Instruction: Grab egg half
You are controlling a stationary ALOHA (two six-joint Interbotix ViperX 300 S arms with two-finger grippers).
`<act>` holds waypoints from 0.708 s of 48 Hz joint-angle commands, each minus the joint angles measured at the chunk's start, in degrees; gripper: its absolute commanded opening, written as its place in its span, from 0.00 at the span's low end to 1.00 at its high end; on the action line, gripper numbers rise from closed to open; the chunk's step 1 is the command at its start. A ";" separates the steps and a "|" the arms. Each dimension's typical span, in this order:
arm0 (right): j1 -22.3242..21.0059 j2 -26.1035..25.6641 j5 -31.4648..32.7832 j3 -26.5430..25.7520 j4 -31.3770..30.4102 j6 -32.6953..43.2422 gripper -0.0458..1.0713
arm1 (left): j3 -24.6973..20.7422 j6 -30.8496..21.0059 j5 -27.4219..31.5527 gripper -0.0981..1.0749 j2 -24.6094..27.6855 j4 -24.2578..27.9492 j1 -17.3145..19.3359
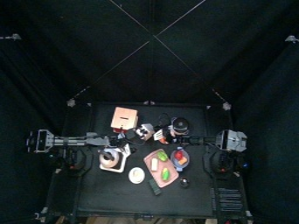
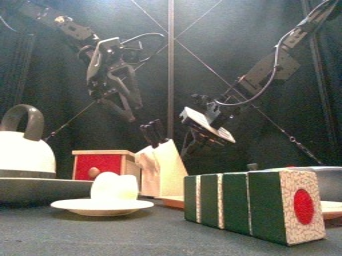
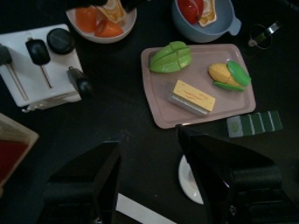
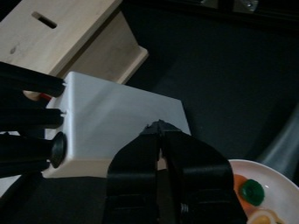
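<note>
At the left of the counter (image 2: 160, 240), a rounded white kettle (image 2: 20, 145) with a dark arched handle is seen. Beside it stands a square wooden box (image 2: 104, 163) with a red face. In front of the box, a smooth, pale, domed egg half (image 2: 114, 186) is set on a shallow white plate (image 2: 67, 207), near the counter's front edge. Behind the plate, a slanted white knife block (image 2: 163, 168) with black handles is placed. Further right, a flat pink tray (image 3: 163, 105) is laid out. A green lobed vegetable (image 3: 172, 58), a yellow ear of corn (image 3: 228, 75) in green husk and a yellow rectangular slab (image 3: 195, 96) are carried on it. An orange-filled bowl (image 3: 100, 17) and a blue bowl (image 3: 208, 16) are seen beyond the tray. At the right front, a block (image 2: 254, 205) striped green and white with a red dot is stood.

The left tool (image 3: 149, 144) is held nearly fully open above the counter, behind the plate, and nothing is gripped or touched. The right tool (image 4: 162, 129) is hung over the knife block with its jaws pressed together, and nothing is seen between them.
</note>
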 commanded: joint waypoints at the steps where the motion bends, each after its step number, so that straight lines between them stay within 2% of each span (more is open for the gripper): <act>1: 0.79 -4.22 0.70 0.53 1.05 0.00 0.29 | 2.37 -0.26 -5.36 0.81 -1.49 0.00 -2.29; 9: 4.48 -8.70 0.70 3.16 1.67 0.00 0.29 | 5.98 0.35 -15.64 0.81 -1.32 -2.55 -8.26; 13: 6.33 -10.81 0.70 4.75 1.76 0.00 0.29 | 6.94 0.70 -18.11 0.81 -1.05 -2.29 -10.81; 18: 8.35 -13.36 0.70 7.12 1.76 0.00 0.29 | 8.17 0.62 -18.37 0.81 -0.44 -0.70 -13.27; 24: 9.84 -16.88 0.79 10.20 1.76 0.09 0.29 | 8.44 0.97 -18.28 0.81 2.99 2.29 -17.14; 29: 10.46 -19.34 1.76 12.57 1.85 0.62 0.29 | 7.38 1.67 -16.52 0.81 6.24 8.00 -18.81; 34: 10.81 -20.57 2.99 14.15 3.08 0.62 0.29 | 5.27 2.55 -10.72 0.82 8.17 15.82 -19.16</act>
